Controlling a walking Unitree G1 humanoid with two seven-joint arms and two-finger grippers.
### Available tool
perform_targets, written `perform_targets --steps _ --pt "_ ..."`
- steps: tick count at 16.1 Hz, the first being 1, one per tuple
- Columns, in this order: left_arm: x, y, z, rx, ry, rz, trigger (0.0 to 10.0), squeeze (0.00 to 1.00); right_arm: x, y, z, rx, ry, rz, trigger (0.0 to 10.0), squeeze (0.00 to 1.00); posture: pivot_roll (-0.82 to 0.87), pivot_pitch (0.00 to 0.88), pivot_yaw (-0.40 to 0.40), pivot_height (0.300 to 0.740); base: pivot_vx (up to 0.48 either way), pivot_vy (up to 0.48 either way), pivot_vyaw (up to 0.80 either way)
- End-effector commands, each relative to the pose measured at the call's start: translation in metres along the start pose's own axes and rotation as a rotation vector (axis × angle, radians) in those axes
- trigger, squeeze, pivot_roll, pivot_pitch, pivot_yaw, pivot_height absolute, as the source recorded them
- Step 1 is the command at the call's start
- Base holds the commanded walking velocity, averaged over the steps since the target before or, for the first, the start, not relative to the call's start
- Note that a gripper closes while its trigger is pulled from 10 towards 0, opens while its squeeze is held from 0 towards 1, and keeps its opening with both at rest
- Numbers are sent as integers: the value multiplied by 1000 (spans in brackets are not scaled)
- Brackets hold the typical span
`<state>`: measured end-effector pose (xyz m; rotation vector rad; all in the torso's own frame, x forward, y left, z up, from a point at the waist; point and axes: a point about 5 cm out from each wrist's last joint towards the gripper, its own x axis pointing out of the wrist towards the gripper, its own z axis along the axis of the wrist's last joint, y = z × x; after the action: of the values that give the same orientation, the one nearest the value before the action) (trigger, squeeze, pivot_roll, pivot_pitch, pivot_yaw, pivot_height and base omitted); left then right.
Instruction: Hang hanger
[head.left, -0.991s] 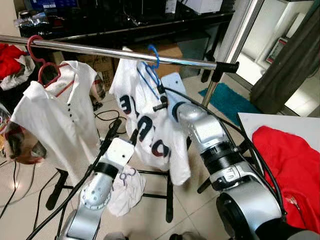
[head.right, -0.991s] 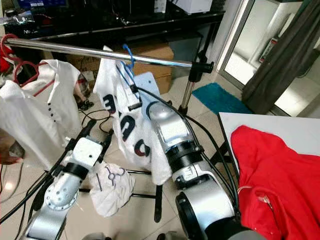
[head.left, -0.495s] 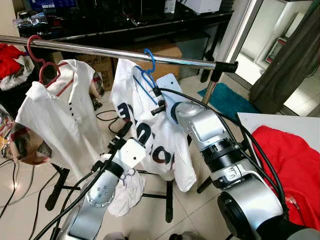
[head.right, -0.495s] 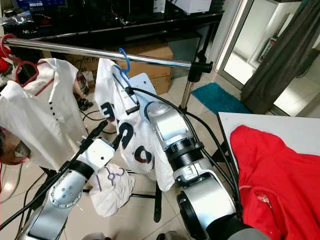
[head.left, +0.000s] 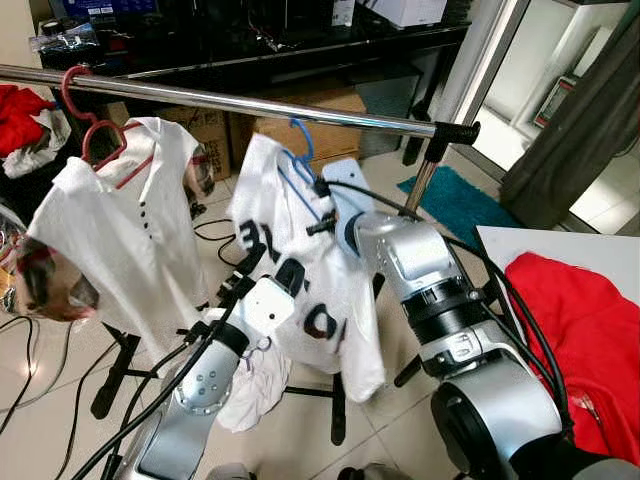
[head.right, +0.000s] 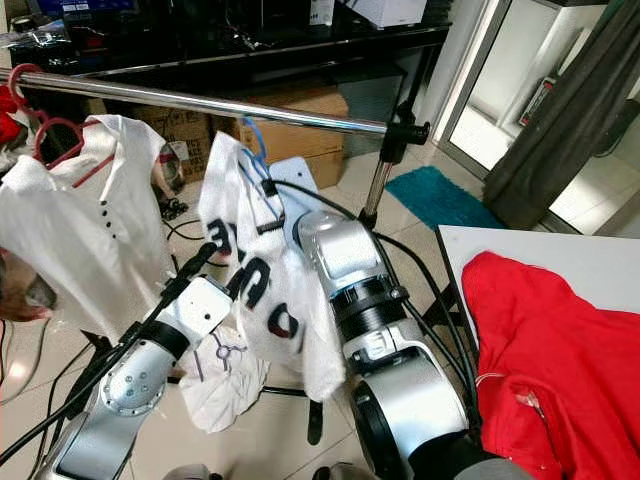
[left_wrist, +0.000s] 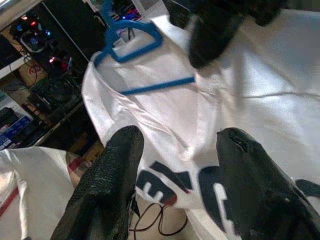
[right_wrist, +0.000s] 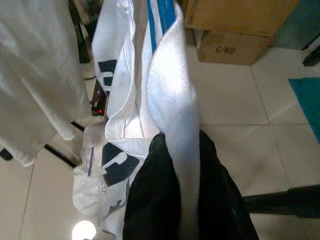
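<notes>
A blue hanger (head.left: 303, 140) carries a white T-shirt (head.left: 330, 290) with dark letters. Its hook sits just under the steel rail (head.left: 200, 98), not over it. My right gripper (head.left: 320, 205) is shut on the shirt's shoulder where the hanger arm runs; in the right wrist view white fabric is pinched between the fingers (right_wrist: 150, 200) and the blue hanger (right_wrist: 152, 25) shows beyond. My left gripper (head.left: 262, 272) is open, low against the shirt's front. In the left wrist view its two fingers (left_wrist: 107, 185) stand apart before the printed cloth, the blue hanger (left_wrist: 131, 42) above them.
A white buttoned shirt (head.left: 110, 230) hangs from a red hanger (head.left: 85, 110) further left on the rail. White cloth (head.left: 250, 385) lies on the rack's base. A red garment (head.left: 570, 320) lies on a white table (head.left: 495, 240) at the right. Cardboard boxes (head.left: 325, 112) and a teal mat (head.left: 455, 200) lie behind.
The blue hanger's hook, at rail height half a second ago, now sits lower, just below the rail. My left gripper moved right, onto the shirt, over the last second.
</notes>
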<state>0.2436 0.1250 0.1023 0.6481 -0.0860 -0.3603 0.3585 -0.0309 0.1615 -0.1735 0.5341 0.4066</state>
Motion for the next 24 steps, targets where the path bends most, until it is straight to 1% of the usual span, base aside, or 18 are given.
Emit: perform_targets --steps 1,2,5,9,10,12,15,19,21,24 --pt "1 -2 4 5 -12 -17 10000 0 -7 -3 18 -3 -75 -9 10000 0 125 37 -89 740 0 0 0" --pt "1 -2 4 5 -10 -18 10000 0 -8 -3 18 -4 -106 8 10000 0 125 38 -88 740 0 0 0" --pt "0 -2 3 6 -6 -21 10000 0 -11 -10 12 -7 -115 -12 10000 0 123 35 -82 740 0 0 0" --pt "2 0 5 14 -16 -25 10000 0 -14 -12 23 20 -147 -21 10000 0 117 27 -75 740 0 0 0" --pt "3 0 5 16 -18 -26 10000 0 -14 -10 27 26 -151 -18 10000 0 117 25 -74 740 0 0 0" --pt "3 1 5 20 -21 -28 10000 0 -14 -5 31 32 -144 -3 10000 0 119 24 -74 740 0 0 0" --pt "1 0 6 26 -16 -29 10000 0 -13 3 29 26 -89 33 10000 0 129 26 -77 740 0 0 0" --pt "1 1 6 40 -18 -34 10000 0 -12 3 28 17 -58 26 10000 0 134 28 -76 740 0 0 0" --pt "3 2 9 49 -26 -37 10000 0 -11 3 26 35 -28 20 10000 0 129 27 -72 740 0 0 0" --pt "3 0 10 51 -30 -43 10000 0 -10 4 23 57 -5 22 10000 0 127 30 -71 740 0 0 0"
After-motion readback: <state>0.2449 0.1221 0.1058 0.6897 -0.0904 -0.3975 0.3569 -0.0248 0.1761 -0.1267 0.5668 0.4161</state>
